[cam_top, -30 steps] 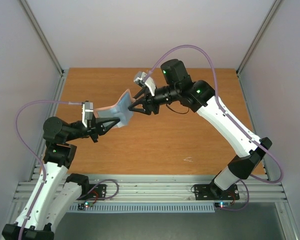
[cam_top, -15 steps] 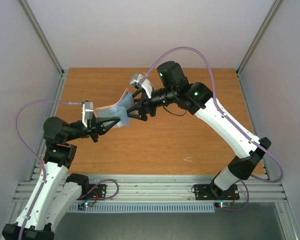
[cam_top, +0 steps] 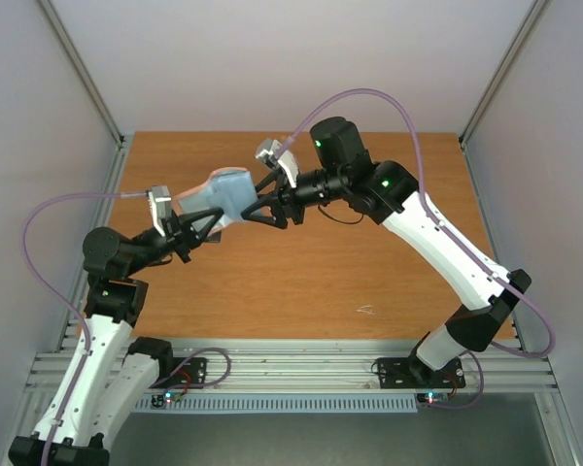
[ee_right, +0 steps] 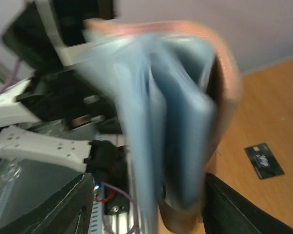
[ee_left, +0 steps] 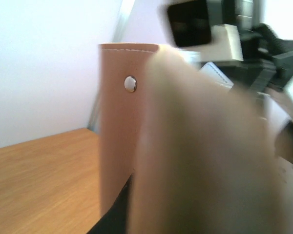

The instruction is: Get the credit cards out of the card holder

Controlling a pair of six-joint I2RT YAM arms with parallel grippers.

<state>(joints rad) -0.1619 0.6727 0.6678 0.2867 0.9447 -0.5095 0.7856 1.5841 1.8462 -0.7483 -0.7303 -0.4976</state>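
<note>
The card holder (cam_top: 223, 194) hangs in the air between both arms, taupe outside, light blue inside. My left gripper (cam_top: 198, 231) is shut on its near-left end. In the left wrist view its taupe back with a metal snap (ee_left: 131, 84) fills the middle of the frame. My right gripper (cam_top: 257, 209) is open and straddles the holder's right edge. In the right wrist view the blurred blue pockets (ee_right: 180, 131) sit between its two fingers (ee_right: 53, 209), the left one well apart from them. One dark credit card (ee_right: 264, 161) lies flat on the table. Any cards inside the holder cannot be made out.
The orange-brown table (cam_top: 369, 262) is walled by grey panels left, right and behind. A small pale mark (cam_top: 366, 311) sits near its front edge. The metal rail with both arm bases (cam_top: 301, 374) runs along the near side.
The left arm has swung the holder slightly towards the back left, turning its blue inside more to the overhead camera. The right gripper stayed at its right edge, its jaws widening then narrowing.
</note>
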